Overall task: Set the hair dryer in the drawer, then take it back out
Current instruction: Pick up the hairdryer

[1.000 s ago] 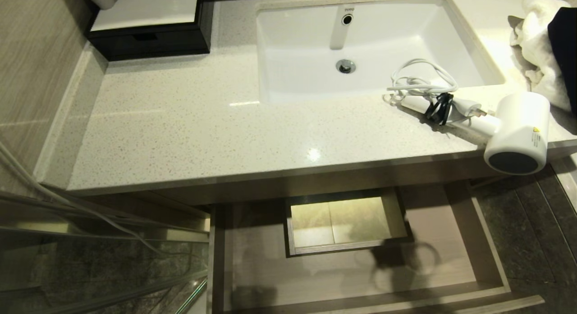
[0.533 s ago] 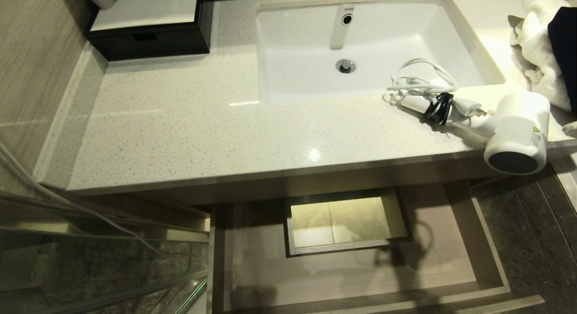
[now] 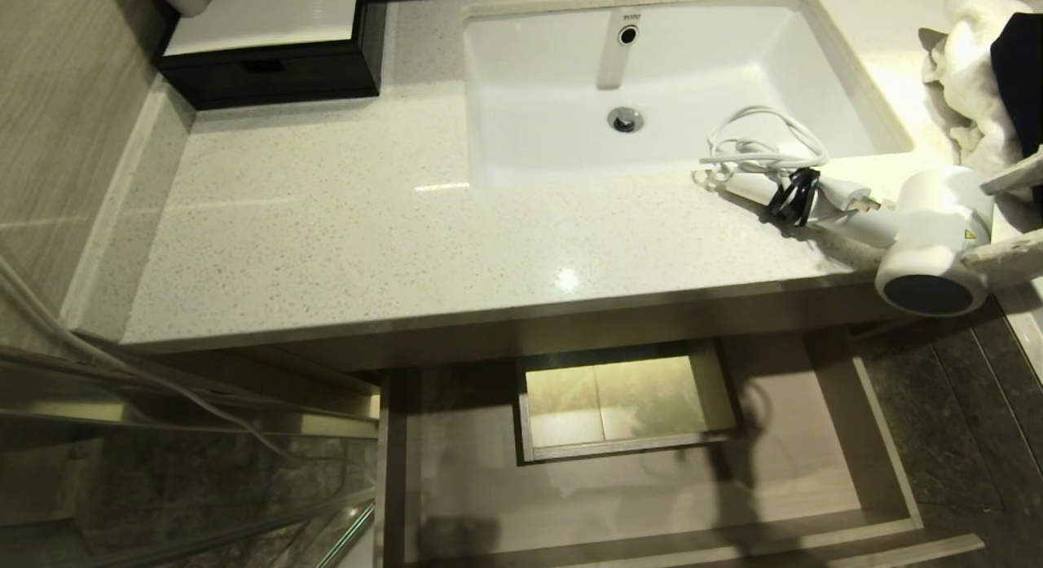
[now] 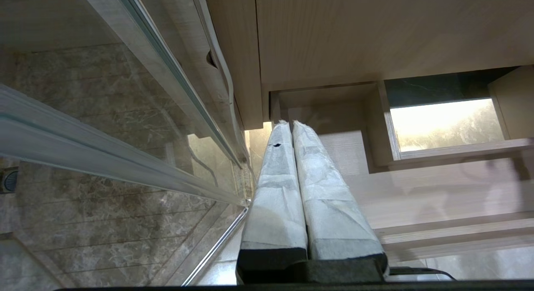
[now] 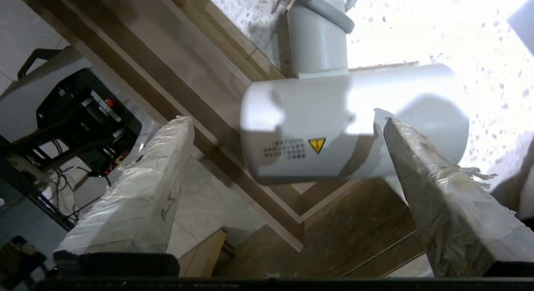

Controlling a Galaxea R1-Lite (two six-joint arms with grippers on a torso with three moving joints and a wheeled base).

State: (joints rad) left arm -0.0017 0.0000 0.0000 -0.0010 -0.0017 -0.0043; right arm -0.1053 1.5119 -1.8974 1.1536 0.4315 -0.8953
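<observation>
White hair dryer (image 3: pixel 929 234) lies at right front edge of speckled surface (image 3: pixel 367 226), barrel overhanging; right hand (image 3: pixel 1006 217) spread wide astride barrel, not gripping; drawer (image 3: pixel 884 462) pulled out below; left hand (image 4: pixel 292 128) clenched, parked beside drawer.

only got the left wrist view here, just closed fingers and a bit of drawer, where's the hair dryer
Observer: The hair dryer lies on the countertop right of the sink, its barrel overhanging the front edge.
Operator: is the right gripper on it
Observer: The right gripper is open, a finger on either side of the barrel, not clamped.
Operator: anything in the drawer
Observer: The head view shows the drawer pulled open, with only shadows on its floor.
</observation>
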